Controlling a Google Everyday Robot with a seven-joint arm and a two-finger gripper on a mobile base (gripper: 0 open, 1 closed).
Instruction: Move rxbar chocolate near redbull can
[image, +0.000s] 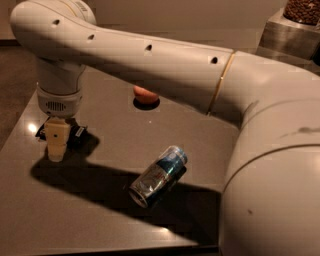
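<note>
Tool (56, 144) sits over the rxbar chocolate (79, 134), presumably to grab it (can't tell if it's gripping), redbull can (159, 175) well apart.

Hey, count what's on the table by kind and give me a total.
Snack bars: 1, the bar, partly behind the tool at the left of the table.
Cans: 1, the can, lying on its side.
Fruit: 1, the apple.
Total: 3.
</note>
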